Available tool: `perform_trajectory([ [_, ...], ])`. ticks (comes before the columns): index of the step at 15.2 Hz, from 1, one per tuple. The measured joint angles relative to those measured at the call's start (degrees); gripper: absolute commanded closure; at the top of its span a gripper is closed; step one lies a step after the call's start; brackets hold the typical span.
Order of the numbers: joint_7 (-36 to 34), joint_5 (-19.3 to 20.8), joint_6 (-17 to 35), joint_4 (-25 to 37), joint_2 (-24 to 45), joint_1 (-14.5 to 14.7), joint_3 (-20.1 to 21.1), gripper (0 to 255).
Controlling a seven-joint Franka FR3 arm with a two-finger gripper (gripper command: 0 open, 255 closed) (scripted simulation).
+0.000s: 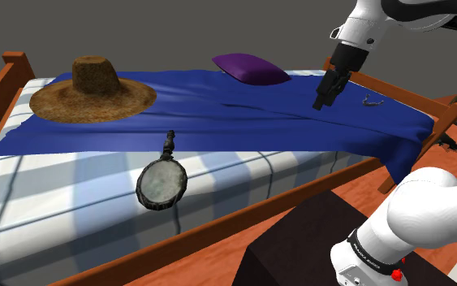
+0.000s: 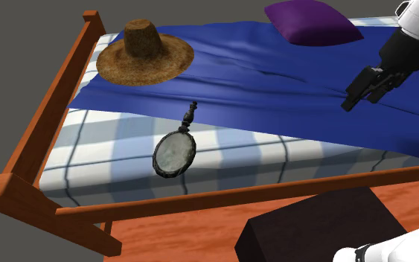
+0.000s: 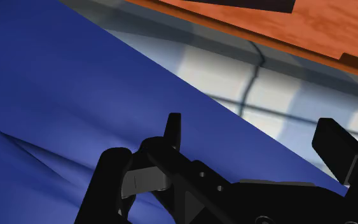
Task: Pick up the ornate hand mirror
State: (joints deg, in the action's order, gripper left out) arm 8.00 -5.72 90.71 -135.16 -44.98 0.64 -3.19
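Your all-black two-finger gripper (image 1: 325, 97) hangs over the rumpled deep-blue blanket (image 1: 218, 114) and points down at it. In the wrist view its fingers (image 3: 173, 130) stand apart, with only blue cloth and checked sheet showing between them, so the tool is spread and clasps nothing.

The ornate hand mirror (image 1: 162, 180), an oval pale glass in a dark, worked frame with a short dark handle, lies flat well apart from your gripper. It is off to the shoulder view's left of the gripper and nearer the bed's front rail. Its head rests on the white-and-blue checked sheet (image 1: 72, 191), and the tip of its handle reaches the blanket's edge.

Past the mirror from your gripper, a wide-brimmed brown straw hat (image 1: 92, 91) sits on the blanket. A purple cushion (image 1: 251, 68) lies near the tool, on its side toward the hat. A small grey object (image 1: 372, 101), too small to make out, lies on the blanket just beside the gripper on its other side. The reddish-brown wooden bed frame (image 1: 218, 231) runs between the mirror and the dark box stand (image 1: 299, 236).
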Motion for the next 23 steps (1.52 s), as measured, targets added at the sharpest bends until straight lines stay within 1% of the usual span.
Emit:
perform_trajectory([
  [1, 0.00, 0.00, 0.00, 0.00, 0.00, 0.00, 0.00, 0],
  [3, -2.68, -1.05, 0.75, -0.01, 0.56, 0.15, 1.89, 0],
  [8, -13.61, -5.00, 4.87, -0.84, 3.03, 0.75, 9.43, 0],
  [14, -27.26, -8.17, 10.07, 2.63, 10.64, 0.65, 18.61, 0],
  [16, -31.89, -8.60, 11.81, 4.15, 13.56, 0.42, 21.59, 0],
  [20, -41.13, -7.94, 14.89, 8.71, 20.81, -0.59, 27.16, 0],
  [23, -48.84, -5.85, 16.95, 13.59, 27.77, -1.53, 31.51, 0],
])
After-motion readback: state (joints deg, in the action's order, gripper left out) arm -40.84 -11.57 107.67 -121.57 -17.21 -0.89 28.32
